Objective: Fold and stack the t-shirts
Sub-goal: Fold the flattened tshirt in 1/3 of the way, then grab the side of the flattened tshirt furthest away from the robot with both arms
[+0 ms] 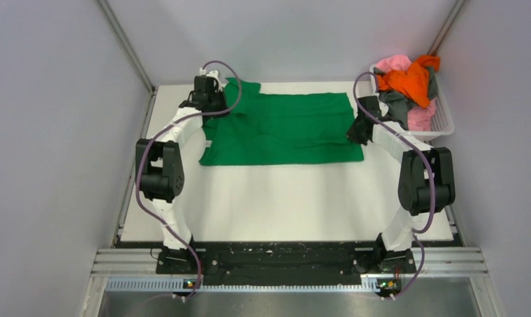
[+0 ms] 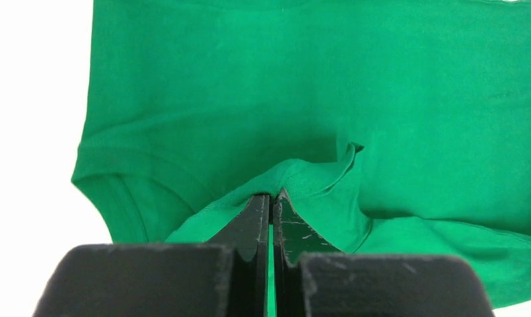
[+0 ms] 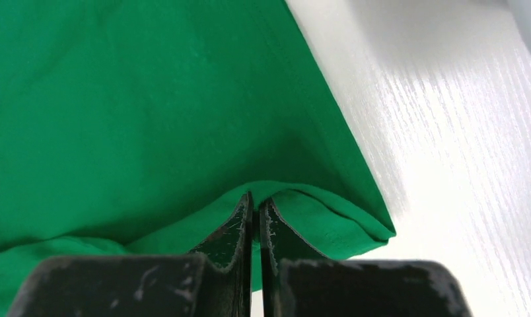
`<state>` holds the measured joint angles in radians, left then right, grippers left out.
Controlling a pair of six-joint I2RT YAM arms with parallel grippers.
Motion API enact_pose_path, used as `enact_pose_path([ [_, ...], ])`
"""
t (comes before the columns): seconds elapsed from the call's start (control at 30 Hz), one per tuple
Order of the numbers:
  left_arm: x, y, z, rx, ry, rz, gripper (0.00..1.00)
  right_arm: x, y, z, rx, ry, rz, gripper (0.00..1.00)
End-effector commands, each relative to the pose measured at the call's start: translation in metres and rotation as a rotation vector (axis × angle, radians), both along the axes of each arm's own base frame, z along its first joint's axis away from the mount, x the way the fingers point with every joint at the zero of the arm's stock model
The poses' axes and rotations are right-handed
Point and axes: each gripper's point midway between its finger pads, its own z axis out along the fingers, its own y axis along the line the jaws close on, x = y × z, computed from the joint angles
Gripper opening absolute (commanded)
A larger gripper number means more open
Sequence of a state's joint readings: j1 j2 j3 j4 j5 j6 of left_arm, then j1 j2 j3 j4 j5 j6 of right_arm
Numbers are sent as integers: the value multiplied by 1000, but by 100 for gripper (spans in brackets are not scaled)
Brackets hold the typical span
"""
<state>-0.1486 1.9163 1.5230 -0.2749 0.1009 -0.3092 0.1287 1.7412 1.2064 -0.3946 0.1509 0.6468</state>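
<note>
A bright green t-shirt (image 1: 286, 129) lies spread across the far half of the white table, partly folded lengthwise. My left gripper (image 1: 213, 112) is shut on a pinch of the green cloth near the collar and sleeve end; the left wrist view shows the fold (image 2: 296, 175) rising between the closed fingers (image 2: 253, 218). My right gripper (image 1: 356, 132) is shut on the hem end; the right wrist view shows the cloth (image 3: 150, 99) pinched at the fingertips (image 3: 240, 214), with the folded corner (image 3: 375, 231) just right. Orange (image 1: 408, 79), pink (image 1: 396, 63) and dark grey (image 1: 396, 104) shirts sit heaped in the basket.
A white plastic mesh basket (image 1: 442, 122) stands at the table's far right corner, close behind my right arm. Grey walls close in on both sides and behind. Bare white tabletop (image 1: 283, 198) lies between the shirt and the arm bases.
</note>
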Motion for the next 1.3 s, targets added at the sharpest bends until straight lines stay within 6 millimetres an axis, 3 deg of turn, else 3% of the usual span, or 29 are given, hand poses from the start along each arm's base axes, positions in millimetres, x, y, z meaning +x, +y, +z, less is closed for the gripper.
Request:
enact_pose_path([
  [0.0,32,6,26,50,-130,-56,0,14,-12,14,-16,-44,-43,0],
  [0.07,35,13,21,63,-117,-36,0,16,-15,13,-19,-44,-51,0],
  [0.2,39,27,17,83,-96,39,4,19,-18,9,-16,-39,-78,18],
  [0.37,54,34,23,66,-82,124,71,31,-31,10,-36,-52,-126,58],
  [0.4,55,35,24,66,-70,138,90,34,-29,13,-36,-53,-106,64],
  [0.43,56,36,27,65,-64,145,98,34,-25,15,-27,-53,-79,67],
  [0.5,52,35,29,56,-49,145,99,31,-19,18,-18,-58,-26,83],
  [0.6,33,18,30,-34,-24,100,99,18,-6,19,-32,-55,55,87],
  [0.7,5,-7,20,-167,15,35,99,7,26,15,-17,-78,176,87],
  [0.83,-17,-23,-14,-268,76,19,99,10,72,-2,1,-85,345,87],
  [0.93,-25,-29,-41,-288,184,14,99,24,83,-16,-13,-87,387,88],
  [1.03,-36,-26,-69,-271,286,38,99,26,87,-33,-6,-64,386,99],
  [1.13,-57,-22,-90,-266,340,68,99,5,83,-51,-4,-15,370,99],
  [1.27,-102,-16,-106,-284,398,124,99,-51,70,-74,5,81,350,99],
])
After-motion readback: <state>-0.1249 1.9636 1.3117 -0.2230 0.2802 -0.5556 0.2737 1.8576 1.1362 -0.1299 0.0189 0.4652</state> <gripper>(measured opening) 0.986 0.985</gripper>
